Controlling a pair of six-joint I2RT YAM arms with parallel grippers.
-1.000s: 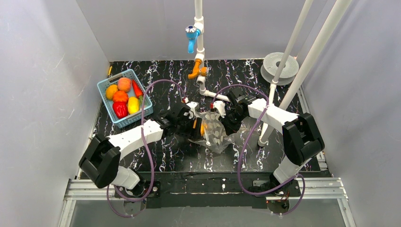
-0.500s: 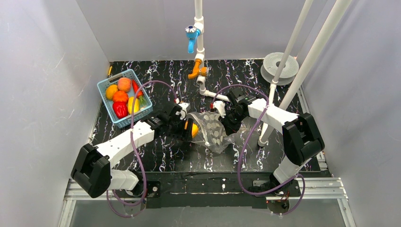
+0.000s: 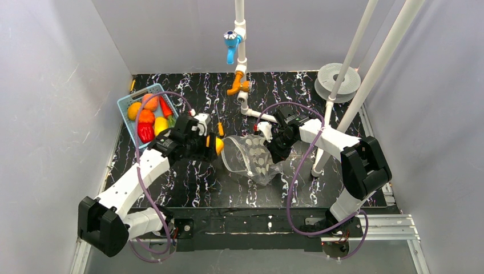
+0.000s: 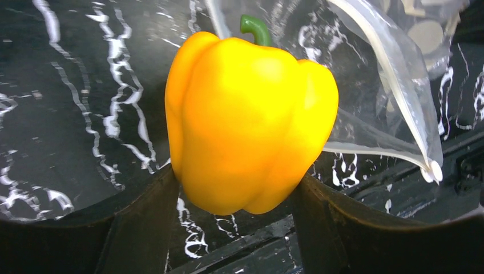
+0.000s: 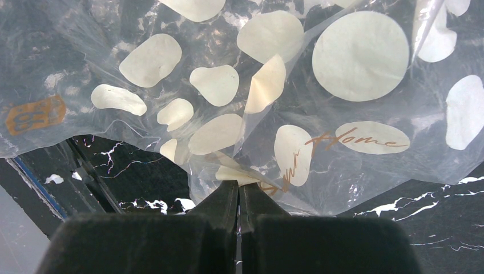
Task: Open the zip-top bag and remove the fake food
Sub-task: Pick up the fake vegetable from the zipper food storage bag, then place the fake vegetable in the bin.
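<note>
Your left arm (image 3: 137, 177) has swung left over the last second. It was at the mouth of the zip-top bag (image 3: 251, 157); now it's partway to the basket (image 3: 124, 104), and the yellow pepper (image 3: 219, 146) has come out with it. Right arm (image 3: 334, 140) hasn't shifted. The bag mouth has gone from bunched to gaping.

Table (image 3: 188, 182): black marbled top, both arms reaching in over it.

Bag: lies mid-table, right of the pepper. Clear crinkled plastic with white dots, mouth facing left and standing open. In the left wrist view its zip edge shows just right of the pepper.

Basket: light blue, at the far-left of the table, well apart from the bag. It holds the rest of the fake food (image 3: 147, 117): round orange pieces, a red one, a yellow oblong one, and a carrot (image 3: 165, 107) along its right wall.

Left gripper (image 4: 234, 181): jaws spread around the pepper, one finger against each side near its base, green stem pointing away from the wrist. The pepper sits just left of the bag mouth; you can't tell whether it touches the plastic.

Right gripper (image 5: 238, 191): fingers pressed together, pinching a fold of the bag's plastic on its right side.

Screwdriver (image 3: 220, 129): small, orange handle, on the table just beyond the left gripper.
</note>
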